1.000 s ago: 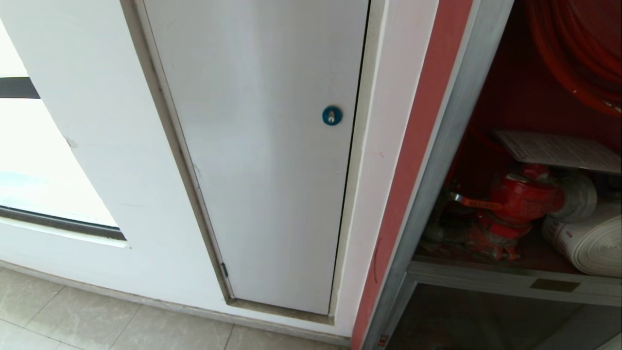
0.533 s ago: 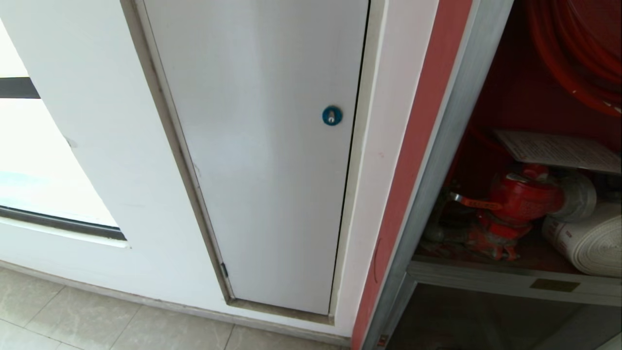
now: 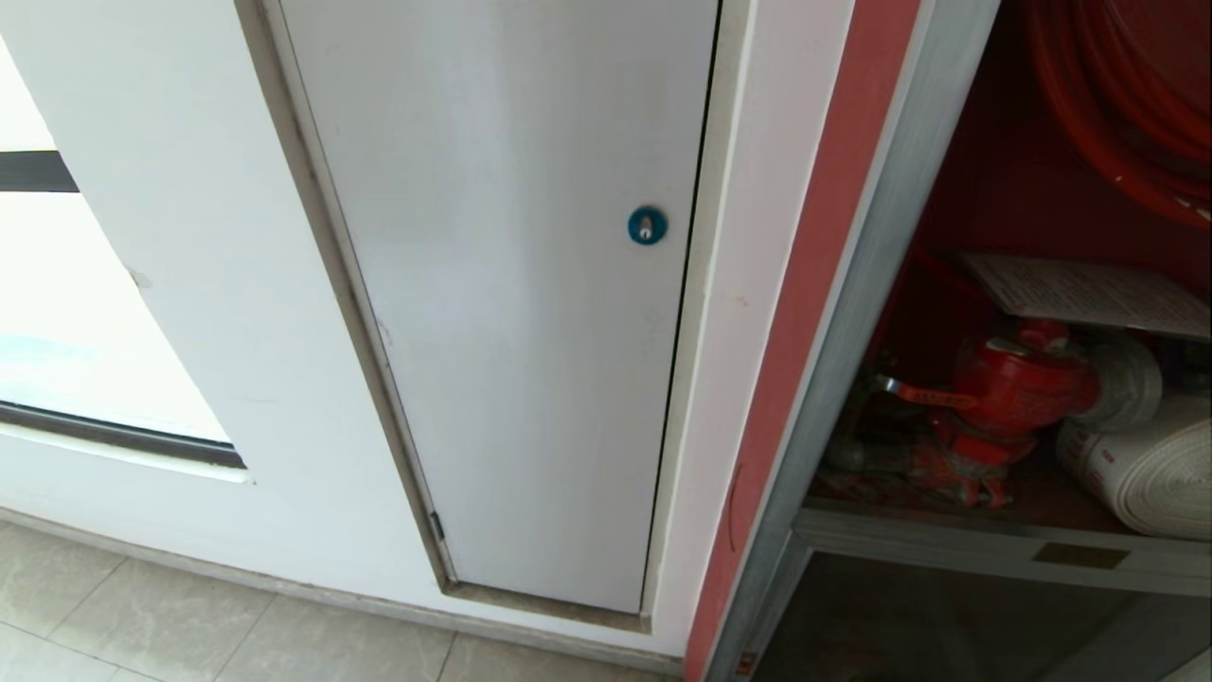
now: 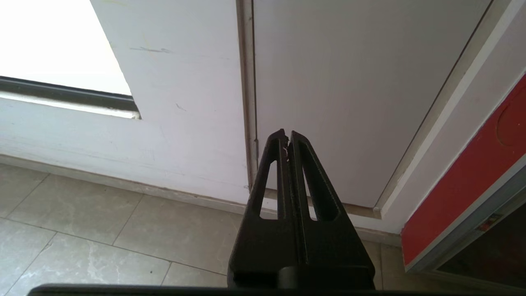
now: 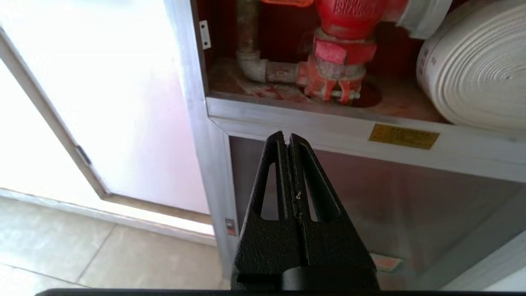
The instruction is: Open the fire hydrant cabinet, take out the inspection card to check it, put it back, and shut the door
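Note:
The fire hydrant cabinet stands open at the right, silver-framed with a red inside. The inspection card lies flat on top of the red valve, with the white rolled hose to its right and a red coiled hose above. The door is out of view. My right gripper is shut and empty, low in front of the cabinet frame, below the valve and the rolled hose. My left gripper is shut and empty, facing the white panel. Neither arm shows in the head view.
A white panel with a round blue lock fills the wall left of the cabinet. A dark glass lower panel sits under the sill with its yellow plate. A silver bar crosses the low right corner. Beige floor tiles lie below.

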